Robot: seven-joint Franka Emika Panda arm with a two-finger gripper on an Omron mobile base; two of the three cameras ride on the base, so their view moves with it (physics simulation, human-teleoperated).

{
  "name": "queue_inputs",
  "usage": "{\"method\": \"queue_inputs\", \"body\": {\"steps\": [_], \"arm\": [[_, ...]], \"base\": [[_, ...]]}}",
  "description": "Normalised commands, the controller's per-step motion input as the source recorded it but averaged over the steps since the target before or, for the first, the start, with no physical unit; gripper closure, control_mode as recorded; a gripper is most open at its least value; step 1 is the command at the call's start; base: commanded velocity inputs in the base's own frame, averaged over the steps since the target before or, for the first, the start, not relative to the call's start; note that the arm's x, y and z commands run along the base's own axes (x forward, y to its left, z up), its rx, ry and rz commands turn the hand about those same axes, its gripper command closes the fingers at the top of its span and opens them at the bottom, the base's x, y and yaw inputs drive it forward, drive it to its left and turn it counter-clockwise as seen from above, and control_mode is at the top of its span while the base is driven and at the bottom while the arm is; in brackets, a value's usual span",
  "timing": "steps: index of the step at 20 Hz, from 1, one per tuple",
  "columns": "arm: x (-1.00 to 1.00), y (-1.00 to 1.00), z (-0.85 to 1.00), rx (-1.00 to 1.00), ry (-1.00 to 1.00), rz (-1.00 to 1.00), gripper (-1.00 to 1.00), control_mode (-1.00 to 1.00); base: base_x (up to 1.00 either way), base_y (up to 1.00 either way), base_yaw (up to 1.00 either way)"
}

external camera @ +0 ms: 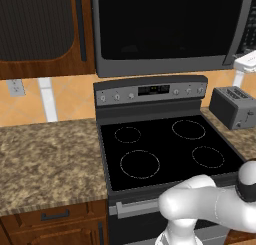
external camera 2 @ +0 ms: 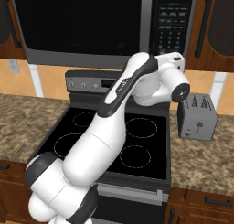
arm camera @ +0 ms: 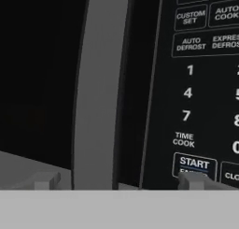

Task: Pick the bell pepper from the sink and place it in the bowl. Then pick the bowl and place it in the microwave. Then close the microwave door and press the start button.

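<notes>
Dark grey and black, the microwave (external camera: 170,31) fills the upper middle and right of the left base view, hung above a black glass stove (external camera: 165,149) with four ring marks. Its door (external camera 2: 82,24), a wide dark glass panel in a grey frame, lies shut and flush with the body across the top of the right base view, and the keypad (external camera 2: 172,22) sits just to its right. In the hand view the door's grey frame runs upright through the middle, with white numbers and a boxed START button (arm camera: 194,164) at lower right. The pincer (arm camera: 119,181) stands wide open and holds nothing; one fingertip (arm camera: 190,180) is right at the START button. A grey toaster (external camera 2: 197,116) rests on the speckled stone bench (external camera: 50,159) at the right.
</notes>
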Motion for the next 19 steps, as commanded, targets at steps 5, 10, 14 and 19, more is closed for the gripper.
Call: {"method": "queue_inputs", "body": {"steps": [5, 10, 14, 19], "arm": [[0.44, -0.01, 0.0, 0.01, 0.0, 0.02, -1.0, -1.0], [0.58, 0.0, 0.0, 0.02, 0.0, 0.03, -1.0, -1.0], [0.27, 0.27, 0.0, 0.0, 0.0, 0.03, -1.0, -1.0], [-0.32, 0.94, -0.01, 0.0, 0.0, 0.1, -1.0, -1.0]], "base": [[0.0, 0.0, 0.0], [0.0, 0.0, 0.0], [0.0, 0.0, 0.0], [0.0, 0.0, 0.0]]}}
